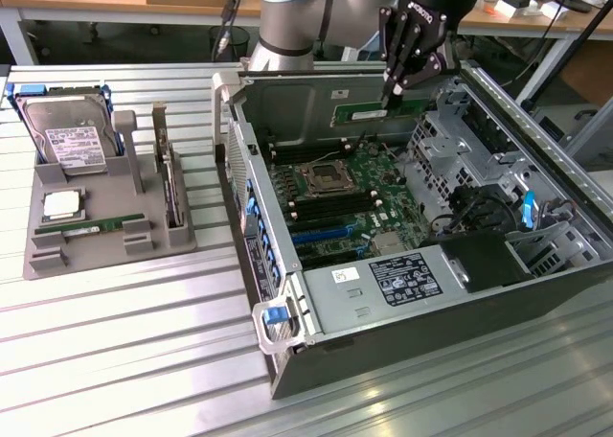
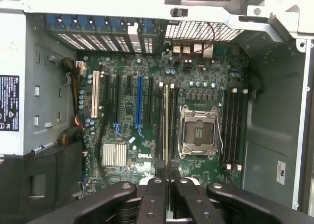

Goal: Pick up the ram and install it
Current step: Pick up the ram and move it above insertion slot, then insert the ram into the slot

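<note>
Install step, by my read: ram (image 1: 369, 113) off tray (image 1: 43, 260), hanging over motherboard (image 1: 335, 197) inside case. Gripper (image 1: 393, 98) fingers nearly closed, pinching ram's top edge. Wrist view: ram (image 2: 166, 126) edge-on, parallel to slots (image 2: 231, 128) beside socket (image 2: 198, 133). Seating likely needs exact slot alignment, straight descent, even push. 1 more stick (image 1: 91, 228) in tray.

Robotics lab: UR arm (image 1: 287, 15), open PC chassis (image 1: 402, 349), alu-profile bench (image 1: 115, 360).
</note>
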`<move>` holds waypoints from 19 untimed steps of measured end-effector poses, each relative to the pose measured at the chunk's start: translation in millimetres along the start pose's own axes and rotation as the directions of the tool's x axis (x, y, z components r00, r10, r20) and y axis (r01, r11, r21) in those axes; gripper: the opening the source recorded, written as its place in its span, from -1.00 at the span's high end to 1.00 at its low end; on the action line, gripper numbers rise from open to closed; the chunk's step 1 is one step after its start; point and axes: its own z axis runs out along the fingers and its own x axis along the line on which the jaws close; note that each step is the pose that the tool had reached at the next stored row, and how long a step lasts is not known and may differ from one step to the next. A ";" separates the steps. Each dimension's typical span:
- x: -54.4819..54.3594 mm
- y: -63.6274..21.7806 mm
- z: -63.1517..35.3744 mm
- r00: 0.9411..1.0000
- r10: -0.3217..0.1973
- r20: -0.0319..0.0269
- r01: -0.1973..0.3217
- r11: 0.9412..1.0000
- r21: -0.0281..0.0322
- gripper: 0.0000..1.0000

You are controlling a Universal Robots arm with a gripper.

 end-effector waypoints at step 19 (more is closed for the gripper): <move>1.2 -21.4 2.0 1.000 0.000 0.000 0.000 1.000 0.000 0.76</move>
